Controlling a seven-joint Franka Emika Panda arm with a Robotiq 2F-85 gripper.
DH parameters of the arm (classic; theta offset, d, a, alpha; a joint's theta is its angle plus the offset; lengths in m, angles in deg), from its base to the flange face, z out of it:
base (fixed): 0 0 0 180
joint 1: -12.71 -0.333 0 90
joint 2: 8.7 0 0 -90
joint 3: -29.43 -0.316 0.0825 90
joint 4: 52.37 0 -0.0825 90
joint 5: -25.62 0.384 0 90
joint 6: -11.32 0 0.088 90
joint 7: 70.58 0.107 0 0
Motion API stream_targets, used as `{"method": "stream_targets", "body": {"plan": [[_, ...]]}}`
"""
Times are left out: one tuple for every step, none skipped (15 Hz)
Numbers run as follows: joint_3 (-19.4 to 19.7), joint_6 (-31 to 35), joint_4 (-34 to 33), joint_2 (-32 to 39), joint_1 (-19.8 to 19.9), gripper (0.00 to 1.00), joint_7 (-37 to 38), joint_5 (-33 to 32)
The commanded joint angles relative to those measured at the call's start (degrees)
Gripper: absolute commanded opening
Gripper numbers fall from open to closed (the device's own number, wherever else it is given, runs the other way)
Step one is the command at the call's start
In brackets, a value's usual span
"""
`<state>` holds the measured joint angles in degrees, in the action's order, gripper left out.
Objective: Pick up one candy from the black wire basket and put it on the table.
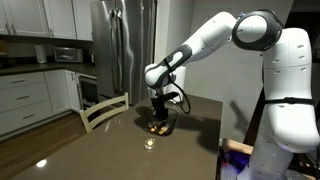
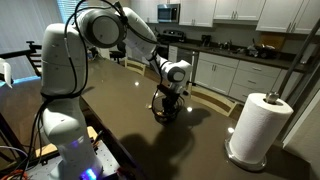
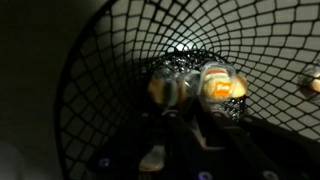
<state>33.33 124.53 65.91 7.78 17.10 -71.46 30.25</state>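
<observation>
The black wire basket [image 1: 158, 127] stands on the dark brown table [image 1: 190, 150]; it also shows in an exterior view [image 2: 164, 113]. My gripper [image 1: 158, 116] points straight down into it, as both exterior views show [image 2: 167, 101]. In the wrist view the wire mesh [image 3: 100, 70] fills most of the frame. Wrapped candies lie at its bottom: an orange-and-white one [image 3: 217, 85] and a golden one [image 3: 166, 89]. My dark fingers [image 3: 188, 135] reach toward them. They are nearly closed, but too dark to tell whether they grip a candy.
A white paper-towel roll [image 2: 256, 127] stands on the table near the basket. A small bright spot [image 1: 149, 143] lies on the table in front of the basket. A wooden chair [image 1: 103, 110] is at the table's far side. Kitchen cabinets and a fridge [image 1: 118, 45] are behind.
</observation>
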Motion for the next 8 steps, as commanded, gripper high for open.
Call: {"method": "stream_targets", "body": {"plan": [[-0.5,-1.3,-0.6,-0.7,-0.1,0.02,-0.7,-0.2],[-0.6,-1.3,-0.4,-1.4,-0.4,0.04,-0.5,-0.6],[-0.8,-1.3,-0.2,-1.9,-0.6,0.04,-0.4,-0.8],[-0.9,-1.1,0.1,-2.7,-0.8,0.04,-0.2,-1.1],[-1.1,-1.1,0.1,-3.2,-1.0,0.04,-0.2,-1.3],[-1.2,-1.1,0.1,-3.5,-1.3,0.04,-0.2,-1.4],[-1.3,-1.2,0.1,-3.7,-1.4,0.04,-0.2,-1.5],[-1.4,-1.3,0.1,-3.9,-1.5,0.04,-0.2,-1.5]]}}
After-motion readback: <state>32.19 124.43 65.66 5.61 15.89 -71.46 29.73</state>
